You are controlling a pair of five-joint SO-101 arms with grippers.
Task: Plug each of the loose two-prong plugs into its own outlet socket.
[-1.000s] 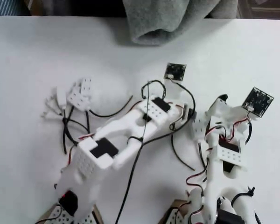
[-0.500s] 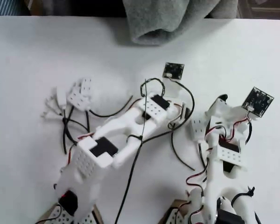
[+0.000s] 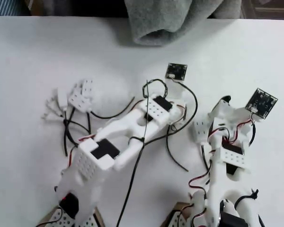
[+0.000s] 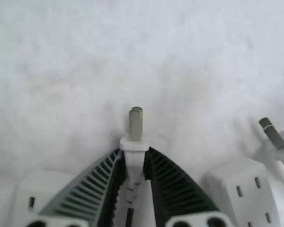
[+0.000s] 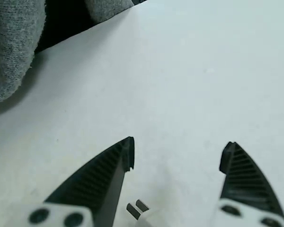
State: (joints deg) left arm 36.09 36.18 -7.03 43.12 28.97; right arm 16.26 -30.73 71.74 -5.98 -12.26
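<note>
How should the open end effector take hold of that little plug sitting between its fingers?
By the white body behind the prongs, coming from behind it, probably. The plug lies inside the open right end effector, with its prongs pointing away from the wrist. Squeezing the sides of the body would leave the prongs free for plugging in.

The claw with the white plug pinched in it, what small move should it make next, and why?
Probably the left gripper should swing the white plug toward the socket block beside it and line the prongs up to enter it. The plug sits clamped in the gripper, but its prongs point out over bare table, not at the block.
</note>
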